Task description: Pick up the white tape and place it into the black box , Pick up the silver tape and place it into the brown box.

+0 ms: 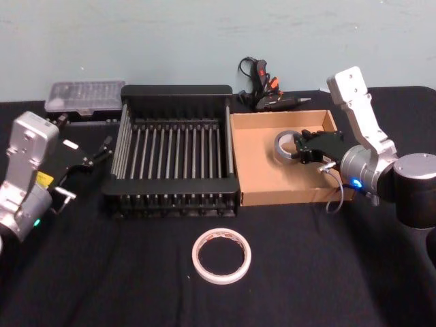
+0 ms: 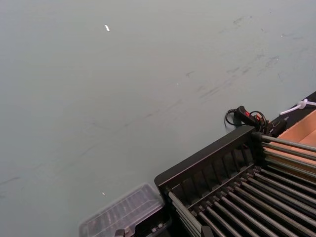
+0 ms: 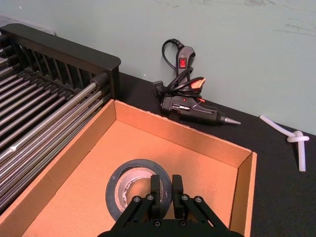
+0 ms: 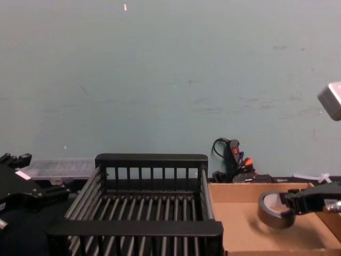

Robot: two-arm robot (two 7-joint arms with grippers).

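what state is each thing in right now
silver tape: held tilted over the brown box, pinched at its rim by the right tool
right tool: shut on the silver tape
brown box: open-topped, nothing lying on its floor
white tape: flat on the table in front of the black box, untouched
black box: holds nothing
left tool: open, parked left of the black box

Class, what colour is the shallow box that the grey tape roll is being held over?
Brown cardboard box; the right wrist view shows it best.
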